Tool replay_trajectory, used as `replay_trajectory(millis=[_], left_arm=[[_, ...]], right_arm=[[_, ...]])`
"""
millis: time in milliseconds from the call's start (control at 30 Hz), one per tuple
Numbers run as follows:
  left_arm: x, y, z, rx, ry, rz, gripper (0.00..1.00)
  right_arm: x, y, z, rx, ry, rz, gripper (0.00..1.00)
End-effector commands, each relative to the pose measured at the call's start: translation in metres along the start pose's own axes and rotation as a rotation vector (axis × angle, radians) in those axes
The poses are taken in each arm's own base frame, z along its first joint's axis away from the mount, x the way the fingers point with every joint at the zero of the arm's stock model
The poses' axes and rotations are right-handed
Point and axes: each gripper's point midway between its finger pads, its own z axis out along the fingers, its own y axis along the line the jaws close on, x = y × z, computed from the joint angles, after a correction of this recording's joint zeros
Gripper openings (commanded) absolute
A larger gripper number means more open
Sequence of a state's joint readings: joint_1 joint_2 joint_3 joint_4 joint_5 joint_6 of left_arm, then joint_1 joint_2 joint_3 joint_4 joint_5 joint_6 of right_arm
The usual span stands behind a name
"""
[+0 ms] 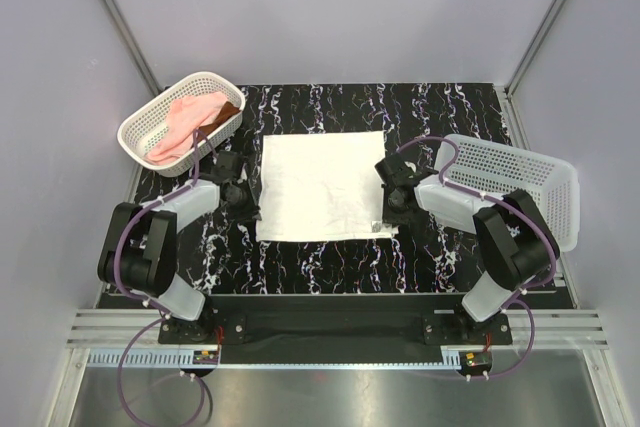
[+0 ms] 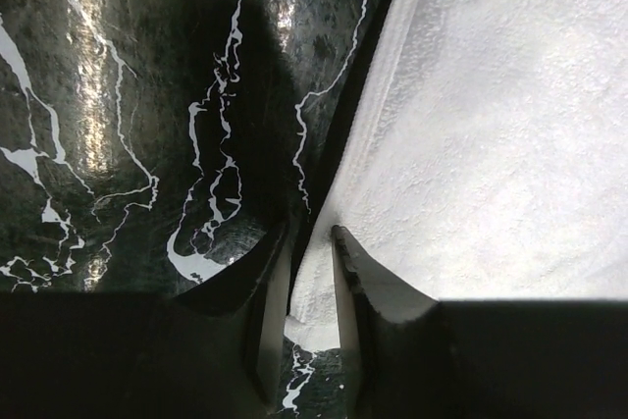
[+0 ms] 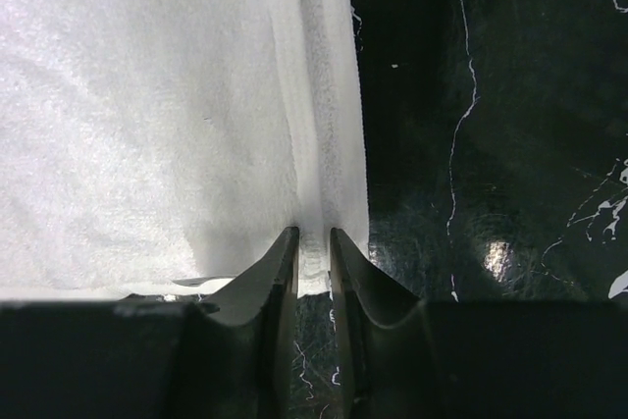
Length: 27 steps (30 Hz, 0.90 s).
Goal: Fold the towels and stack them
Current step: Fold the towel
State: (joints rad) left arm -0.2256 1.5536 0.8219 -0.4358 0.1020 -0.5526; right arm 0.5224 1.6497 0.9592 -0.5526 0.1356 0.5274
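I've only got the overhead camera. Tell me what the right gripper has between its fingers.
Observer: The right gripper has the hem of the white towel pinched between its fingers.
Operator: Now check the left one.
Observer: The left gripper straddles the towel's edge near a corner; whether it pinches yet, I cannot tell.
Operator: Report how the hem lies on the right.
Observer: It runs straight away from the fingers, flat on the table.

Bare table [image 1: 420,112] beyond the cream towel [image 1: 322,185] lets me pass; an oval basket [image 1: 135,135] blocks its far-left, a long basket [image 1: 520,182] its right.
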Motion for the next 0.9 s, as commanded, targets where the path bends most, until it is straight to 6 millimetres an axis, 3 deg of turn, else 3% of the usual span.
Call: replay_trajectory(millis=[0,200,300,867], left_arm=[[-0.001,-0.005,0.005,0.022,-0.009,0.005,0.23],[-0.003,-0.007,0.003,0.023,-0.010,0.009,0.01],[-0.007,-0.010,-0.001,0.023,-0.017,0.008,0.00],[-0.018,-0.034,-0.030,0.072,-0.060,-0.007,0.00]], right_arm=[[-0.006,0.005,-0.001,-0.035,-0.026,0.000,0.25],[-0.011,0.004,-0.005,-0.025,-0.038,-0.007,0.05],[-0.017,0.003,-0.013,-0.017,-0.052,-0.012,0.00],[-0.034,0.000,-0.034,0.025,-0.073,-0.034,0.00]])
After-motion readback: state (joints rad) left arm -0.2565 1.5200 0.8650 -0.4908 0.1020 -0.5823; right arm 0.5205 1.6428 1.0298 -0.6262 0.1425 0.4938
